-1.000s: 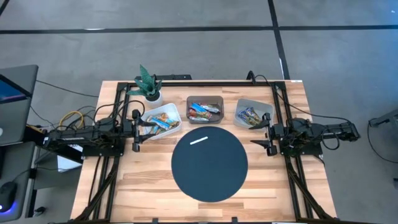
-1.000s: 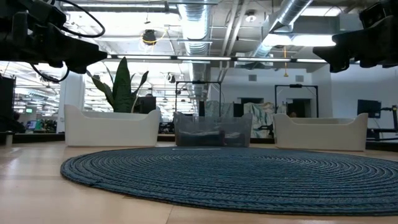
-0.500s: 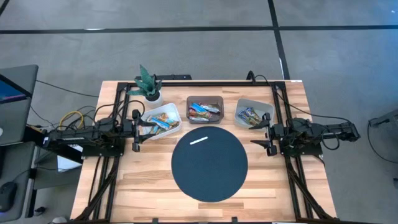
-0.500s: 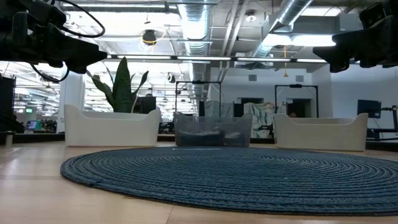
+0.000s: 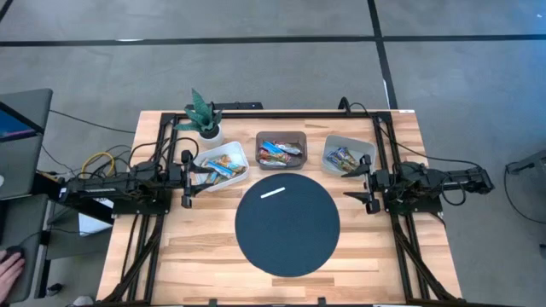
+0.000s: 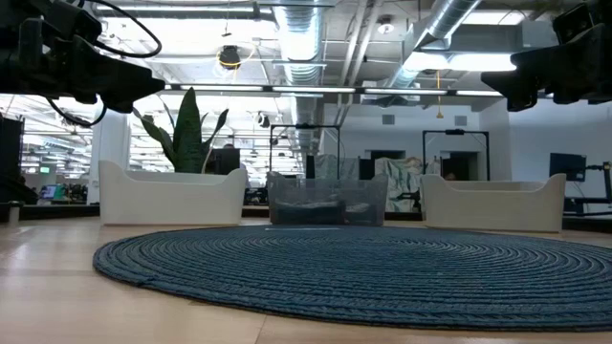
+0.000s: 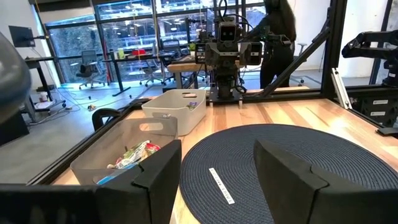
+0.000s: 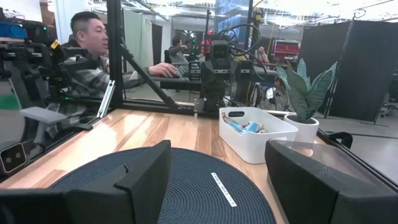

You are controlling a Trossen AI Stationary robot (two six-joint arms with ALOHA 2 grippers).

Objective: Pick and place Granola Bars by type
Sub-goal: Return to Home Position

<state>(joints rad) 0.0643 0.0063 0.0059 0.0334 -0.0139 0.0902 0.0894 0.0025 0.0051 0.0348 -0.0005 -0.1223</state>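
Granola bars in blue, brown and multicoloured wrappers lie in three bins along the far edge: a white bin (image 5: 220, 165), a dark centre bin (image 5: 281, 150) and a grey bin (image 5: 348, 156). My left gripper (image 5: 187, 179) is open and empty above the table's left part, beside the white bin; it also shows in its wrist view (image 7: 217, 180). My right gripper (image 5: 365, 188) is open and empty at the table's right, near the grey bin; it also shows in its wrist view (image 8: 217, 180). Both hang well above the table in the low view.
A round dark woven mat (image 5: 287, 223) lies mid-table with a thin white strip (image 5: 273, 191) on its far part. A potted plant (image 5: 205, 115) stands at the far left. A person sits beyond the table (image 8: 87, 50), and a hand (image 5: 5, 269) shows off the table's left.
Both arms have kept still and the bars have not moved. A person's hand has come into the high view's lower-left corner, off the table.
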